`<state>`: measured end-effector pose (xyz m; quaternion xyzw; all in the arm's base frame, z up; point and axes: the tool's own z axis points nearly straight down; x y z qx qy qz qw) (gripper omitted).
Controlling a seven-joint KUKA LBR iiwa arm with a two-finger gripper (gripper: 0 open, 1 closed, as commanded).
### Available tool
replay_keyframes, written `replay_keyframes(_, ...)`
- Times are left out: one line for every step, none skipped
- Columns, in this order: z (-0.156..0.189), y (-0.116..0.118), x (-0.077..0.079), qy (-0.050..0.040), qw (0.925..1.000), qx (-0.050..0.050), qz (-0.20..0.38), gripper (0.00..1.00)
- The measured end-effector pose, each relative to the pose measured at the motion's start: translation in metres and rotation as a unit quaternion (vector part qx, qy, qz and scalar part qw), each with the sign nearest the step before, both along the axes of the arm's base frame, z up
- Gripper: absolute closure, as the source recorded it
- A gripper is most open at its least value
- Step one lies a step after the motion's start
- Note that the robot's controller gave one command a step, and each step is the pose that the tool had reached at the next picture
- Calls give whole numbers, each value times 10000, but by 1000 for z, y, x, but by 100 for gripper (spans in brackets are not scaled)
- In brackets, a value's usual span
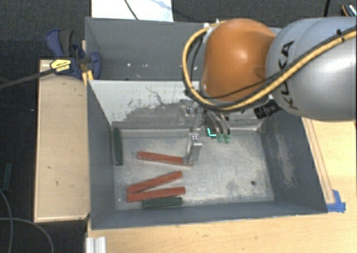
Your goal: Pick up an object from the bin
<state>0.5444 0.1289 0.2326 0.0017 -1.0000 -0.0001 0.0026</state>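
near wall of bin: dark green stick lying flat | just behind: level red stick touching slanted red stick | mid-floor: third red stick, right end at gripper (spread or pinching, cannot tell) | far left: second green stick along wall

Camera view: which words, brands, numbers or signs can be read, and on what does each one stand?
"KUKA": on the silver arm, running sideways and partly crossed by a cable.
No text can be seen on the sticks or on the bin.
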Motion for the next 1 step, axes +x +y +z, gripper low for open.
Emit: replay_keyframes(-91,-26,-22,-13,9912,-8,-1321,0)
